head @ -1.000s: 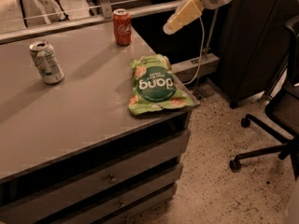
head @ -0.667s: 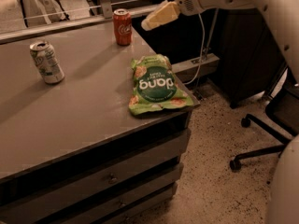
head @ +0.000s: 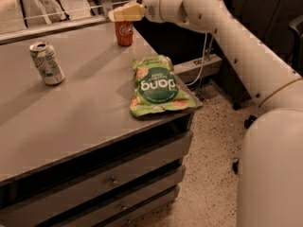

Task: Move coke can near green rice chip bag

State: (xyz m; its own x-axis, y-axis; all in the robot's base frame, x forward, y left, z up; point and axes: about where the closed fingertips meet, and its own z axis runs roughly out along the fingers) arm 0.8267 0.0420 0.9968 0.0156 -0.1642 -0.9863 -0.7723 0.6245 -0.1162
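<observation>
Above the table (head: 85,112), arm (head: 227,37) extended, end effector (head: 116,14) just over coke can (head: 125,33)

The white arm (head: 227,37) has smooth rounded segments, small dark screws and a thin tan ring. Its pale yellow gripper (head: 113,14) hangs just above the coke can (head: 124,32).

Upper centre: gripper (head: 116,14) just above coke can (head: 124,33), near far edge of tabletop (head: 90,112). Bare surface across centre and lower left. White-and-green can (head: 46,63) upright at left, well apart. Green rice chip bag (head: 158,86) flat at right edge; bare strip between it and coke can. Arm (head: 227,37) spanning upper right.
</observation>
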